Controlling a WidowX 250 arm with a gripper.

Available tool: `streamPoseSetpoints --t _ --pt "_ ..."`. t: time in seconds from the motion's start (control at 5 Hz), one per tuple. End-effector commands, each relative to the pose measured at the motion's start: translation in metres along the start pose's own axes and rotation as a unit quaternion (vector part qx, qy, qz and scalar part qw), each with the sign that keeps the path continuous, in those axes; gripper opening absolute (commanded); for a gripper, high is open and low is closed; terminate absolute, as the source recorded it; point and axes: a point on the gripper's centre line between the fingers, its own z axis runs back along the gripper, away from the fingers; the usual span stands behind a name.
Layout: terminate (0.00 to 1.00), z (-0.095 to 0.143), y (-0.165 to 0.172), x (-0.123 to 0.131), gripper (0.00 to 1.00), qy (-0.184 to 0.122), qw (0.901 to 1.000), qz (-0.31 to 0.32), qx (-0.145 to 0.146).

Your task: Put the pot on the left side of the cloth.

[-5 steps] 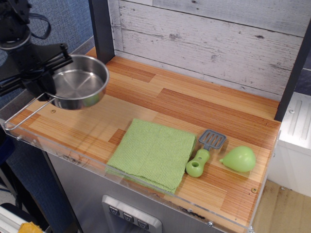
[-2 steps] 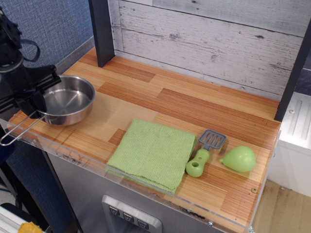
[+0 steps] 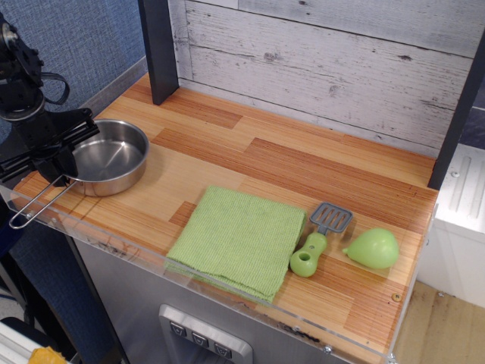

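Note:
The shiny steel pot sits on the wooden tabletop at the far left, well apart from the light-green knitted cloth, which lies flat near the front edge. The pot's wire loop handle points front-left over the table edge. My black gripper is at the pot's left rim where the handle joins, its fingers closed over the rim.
A green-handled grey spatula and a pale green pear toy lie right of the cloth. A dark post stands at the back left. A clear acrylic lip runs along the front edge.
The pot came down from mid-air at the back left and now rests on the table. The gripper moved down and forward with it, then shifted slightly right.

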Motion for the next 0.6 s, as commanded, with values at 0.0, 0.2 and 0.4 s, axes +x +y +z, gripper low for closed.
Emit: streamPoseSetpoints --t 0.0,0.2,0.4 --pt "0.00 -0.0021 -0.0030 0.0035 0.00 0.004 0.9998 -0.016 -0.012" --pt "0.00 -0.0011 -0.0007 0.0014 1.00 0.000 1.0000 0.000 0.007" --pt "0.00 0.0005 -0.0016 0.0011 1.00 0.001 0.9999 -0.003 0.011"
